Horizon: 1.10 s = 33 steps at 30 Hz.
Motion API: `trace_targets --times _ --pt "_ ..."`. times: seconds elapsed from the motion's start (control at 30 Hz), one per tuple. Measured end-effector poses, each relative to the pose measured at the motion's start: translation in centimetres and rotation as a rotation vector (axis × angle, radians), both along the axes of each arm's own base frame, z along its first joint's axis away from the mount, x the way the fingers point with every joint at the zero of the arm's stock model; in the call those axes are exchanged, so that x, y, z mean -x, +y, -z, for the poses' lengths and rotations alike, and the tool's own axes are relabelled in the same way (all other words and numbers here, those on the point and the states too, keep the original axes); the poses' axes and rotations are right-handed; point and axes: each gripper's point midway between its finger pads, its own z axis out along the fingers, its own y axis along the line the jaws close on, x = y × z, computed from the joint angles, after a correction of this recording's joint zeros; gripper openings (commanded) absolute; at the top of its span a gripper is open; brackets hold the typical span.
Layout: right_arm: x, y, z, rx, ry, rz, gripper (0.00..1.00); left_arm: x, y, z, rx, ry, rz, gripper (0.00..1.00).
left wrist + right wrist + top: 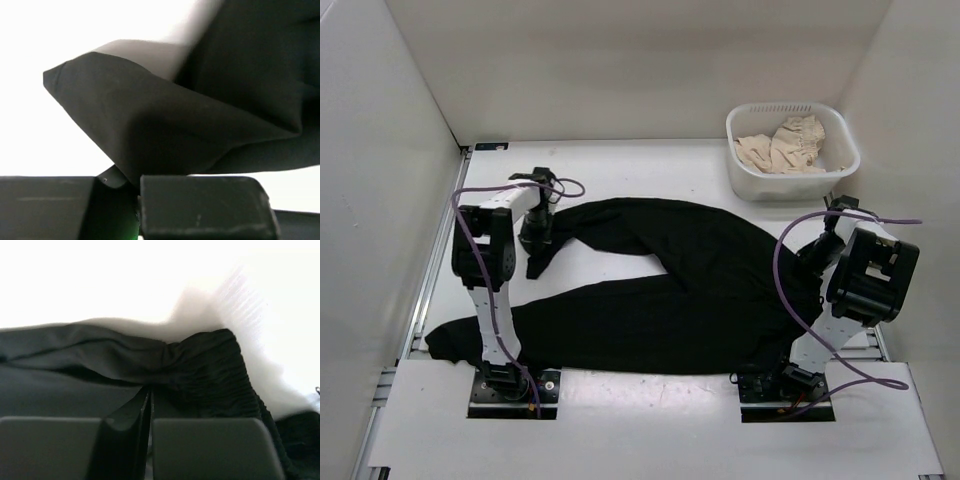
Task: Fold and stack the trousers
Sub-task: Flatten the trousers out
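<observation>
Top external view is showing the trousers (690, 290) lying spread across the middle of the white tabletop (650, 165). The waistband is pointing right and 2 long legs are running left. The nearer leg is passing beneath the left arm and ending beyond its base, while the farther leg is ending at the left claw (536, 262).

Left wrist view is showing that claw closed on the hem corner of the farther leg, with the black fabric tenting up from the surface. Right wrist view is showing the right claw (149, 410) closed on a thin ridge of fabric just beside the gathered elastic waistband.

Both grips are looking shallow. If the arms are pulling apart or lifting quickly, the soft fabric is likely to be slipping out. The right claw may also be holding only 1 layer, which would be leaving the fold lopsided. Because the nearer leg is lying under the left arm, it could be dragging or bunching against that arm during a fold.

A white basket (792, 152) holding crumpled beige cloth (782, 150) is sitting at the far right corner, near the right arm, so a wide swing may be knocking it. Purple cable (790, 290) is looping over the waist area and could be snagging fabric. White walls (380, 150) are closing in the left, right and far sides.
</observation>
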Motion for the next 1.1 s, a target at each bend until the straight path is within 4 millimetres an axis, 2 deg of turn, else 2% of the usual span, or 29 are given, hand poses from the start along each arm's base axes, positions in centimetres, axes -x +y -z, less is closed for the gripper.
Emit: trace_targets --times 0.1,0.3,0.33,0.43,0.47,0.5,0.53,0.6,0.63,0.73,0.8,0.87,0.97,1.03,1.1 --pt "0.2 0.0 0.7 -0.003 0.019 -0.005 0.0 0.2 4.2 -1.8 -0.076 -0.042 -0.085 0.14" --pt "0.1 -0.6 0.5 0.025 0.01 -0.039 0.0 -1.4 14.6 -9.3 -0.2 -0.265 -0.341 0.15" --pt "0.1 -0.7 0.4 0.032 0.008 -0.046 0.0 -1.5 16.2 -10.4 -0.216 -0.304 -0.383 0.21" --pt "-0.2 -1.1 -0.5 0.058 -0.008 -0.071 0.0 -0.4 19.2 -12.0 -0.257 -0.339 -0.455 0.78" --pt "-0.4 -1.3 -1.0 0.069 -0.013 -0.081 0.02 0.2 19.5 -12.0 -0.266 -0.33 -0.462 0.94" --pt "-0.7 -1.6 -1.4 0.079 -0.024 -0.094 0.08 0.8 19.4 -11.6 -0.269 -0.313 -0.462 0.99" --pt "-1.0 -1.6 -1.9 0.086 -0.03 -0.111 0.25 1.4 19.1 -11.0 -0.269 -0.293 -0.464 1.0" --pt "-1.6 -1.9 -2.9 0.102 -0.044 -0.139 0.35 2.8 18.5 -9.6 -0.261 -0.227 -0.453 1.0" --pt "-1.9 -2.0 -3.4 0.111 -0.05 -0.154 0.44 3.5 18.1 -9.0 -0.253 -0.19 -0.445 1.0" --pt "-2.7 -2.3 -5.0 0.136 -0.076 -0.186 0.49 4.4 17.5 -8.9 -0.229 -0.127 -0.436 1.0" --pt "-3.0 -2.4 -6.1 0.151 -0.098 -0.19 0.55 4.0 17.7 -9.8 -0.21 -0.129 -0.445 1.0" --pt "-3.3 -2.4 -7.0 0.159 -0.116 -0.186 0.59 2.5 18.4 -11.2 -0.195 -0.166 -0.461 1.0" --pt "-3.5 -2.3 -7.2 0.155 -0.127 -0.18 0.63 0.5 19.5 -12.2 -0.191 -0.225 -0.478 1.0" --pt "-3.8 -1.8 -6.8 0.14 -0.118 -0.176 0.67 -0.5 20.0 -11.5 -0.19 -0.223 -0.483 1.0" --pt "-4.2 -1.3 -6.2 0.126 -0.104 -0.186 0.74 -1.8 20.3 -9.6 -0.187 -0.199 -0.48 1.0"
